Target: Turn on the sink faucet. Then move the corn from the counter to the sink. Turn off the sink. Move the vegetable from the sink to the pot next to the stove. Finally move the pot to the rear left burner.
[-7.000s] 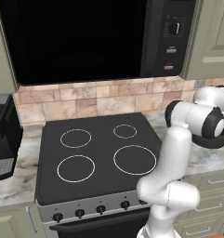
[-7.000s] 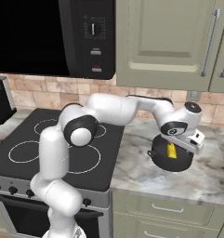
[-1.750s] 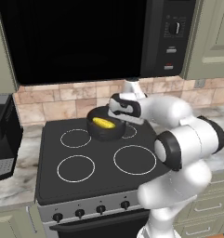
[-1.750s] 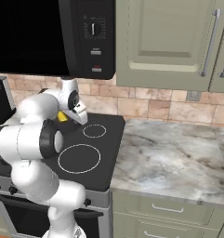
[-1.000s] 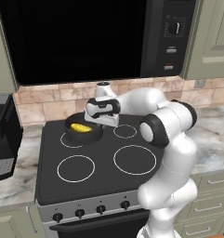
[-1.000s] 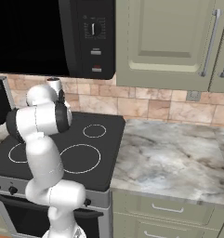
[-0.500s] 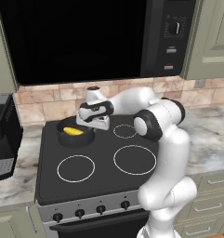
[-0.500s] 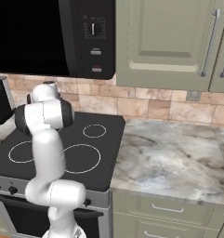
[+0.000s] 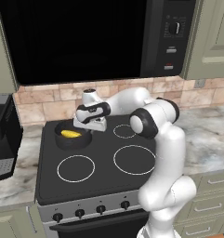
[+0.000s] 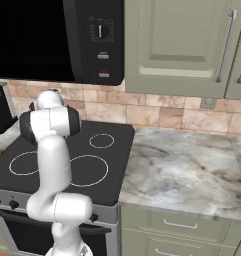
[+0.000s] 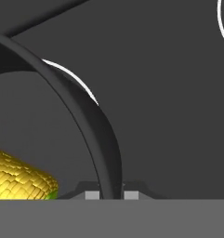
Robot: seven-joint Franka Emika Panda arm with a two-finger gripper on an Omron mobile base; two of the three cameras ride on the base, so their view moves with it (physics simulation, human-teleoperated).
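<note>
A dark pot (image 9: 71, 138) stands at the rear left of the black stove (image 9: 99, 174), over the rear left burner. The yellow corn (image 9: 70, 134) lies inside it. My gripper (image 9: 90, 127) reaches down at the pot's right side and is shut on the rim. Up close in the hand view, the thin pot wall (image 11: 92, 116) runs down between my fingertips, where the gripper (image 11: 111, 195) clamps it. The corn (image 11: 20, 179) lies at the lower left, and a white burner ring (image 11: 71, 76) shows just outside the pot. The sink and faucet are out of view.
A black appliance (image 9: 3, 137) stands on the counter left of the stove. The microwave (image 9: 85, 37) hangs low above the cooktop. Marble counter (image 10: 192, 165) stretches to the right. Three other burner rings lie bare, the front left one (image 9: 75, 168) nearest the pot.
The arm has carried the pot with the corn leftwards across the back of the stove, and it now sits lower, at the rear left burner. The gripper has stayed shut on the rim.
</note>
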